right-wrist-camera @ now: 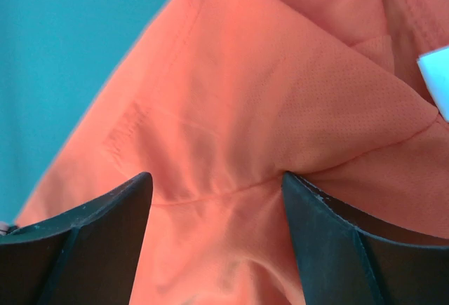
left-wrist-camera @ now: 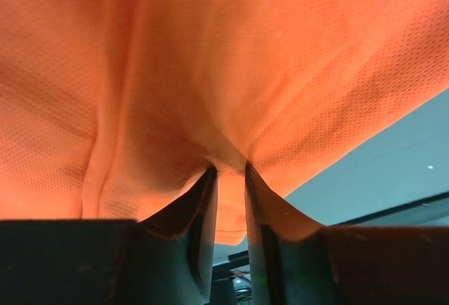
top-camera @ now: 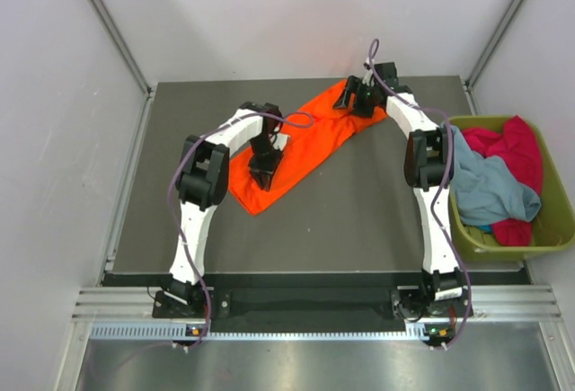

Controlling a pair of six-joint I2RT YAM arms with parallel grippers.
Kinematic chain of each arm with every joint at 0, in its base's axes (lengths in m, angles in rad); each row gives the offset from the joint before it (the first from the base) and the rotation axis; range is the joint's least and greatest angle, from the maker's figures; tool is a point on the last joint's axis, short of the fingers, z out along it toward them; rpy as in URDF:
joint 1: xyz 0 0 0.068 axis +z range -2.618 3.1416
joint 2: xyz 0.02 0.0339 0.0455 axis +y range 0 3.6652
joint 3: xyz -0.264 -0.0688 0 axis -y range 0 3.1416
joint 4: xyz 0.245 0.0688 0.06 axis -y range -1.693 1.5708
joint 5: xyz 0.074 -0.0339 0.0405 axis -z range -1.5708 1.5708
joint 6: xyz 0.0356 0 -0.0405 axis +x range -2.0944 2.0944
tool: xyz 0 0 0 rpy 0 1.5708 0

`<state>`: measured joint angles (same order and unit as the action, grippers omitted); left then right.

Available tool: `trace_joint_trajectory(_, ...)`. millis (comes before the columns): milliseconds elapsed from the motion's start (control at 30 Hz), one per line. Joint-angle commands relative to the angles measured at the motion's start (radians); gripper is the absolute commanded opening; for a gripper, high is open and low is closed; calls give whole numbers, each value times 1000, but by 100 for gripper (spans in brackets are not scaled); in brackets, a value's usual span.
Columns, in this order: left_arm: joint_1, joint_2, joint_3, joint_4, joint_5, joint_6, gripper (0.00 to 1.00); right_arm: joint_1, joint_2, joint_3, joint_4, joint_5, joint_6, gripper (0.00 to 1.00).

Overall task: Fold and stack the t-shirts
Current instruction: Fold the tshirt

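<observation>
The bright orange t-shirt lies stretched diagonally across the dark table. My left gripper is at its lower-left part. In the left wrist view the gripper is slightly open around a pinch of the orange cloth, which drapes over the fingers. My right gripper is at the shirt's far upper-right end. In the right wrist view the gripper is open, its jaws spread wide with the orange cloth between them. A grey-blue shirt and magenta-red shirts lie in the bin.
The olive-green bin stands at the table's right edge, beside the right arm. A white label shows on the orange shirt in the right wrist view. Grey walls enclose the table on the left, back and right.
</observation>
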<state>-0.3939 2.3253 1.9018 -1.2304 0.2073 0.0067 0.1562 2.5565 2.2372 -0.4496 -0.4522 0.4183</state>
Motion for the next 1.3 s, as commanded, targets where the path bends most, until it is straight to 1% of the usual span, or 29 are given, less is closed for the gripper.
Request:
trace_joint_trajectory(0, -57, 59, -9, 75, -100, 36, 28, -10, 56, 62, 49, -45, 59, 75)
trace_joint_trajectory(167, -134, 13, -82, 83, -89, 22, 30, 8, 105, 68, 91, -69, 118, 75)
trace_joint_trajectory(300, -167, -12, -125, 94, -101, 18, 32, 29, 137, 108, 120, -82, 151, 75)
trace_joint_trajectory(467, -206, -17, -129, 94, -121, 15, 34, 58, 156, 131, 169, -94, 188, 75)
trace_joint_trajectory(633, -260, -30, -118, 92, -132, 13, 34, 86, 154, 134, 192, -112, 217, 75)
trace_joint_trajectory(700, -278, -40, -110, 98, -157, 12, 34, 88, 149, 133, 186, -114, 215, 75)
trace_joint_trajectory(933, -275, -56, -79, 103, -249, 33, 35, 51, 35, 32, 126, -105, 137, 75)
trace_joint_trajectory(1267, -258, -95, -125, 103, -223, 44, 36, -84, -85, -86, 8, -26, -3, 75)
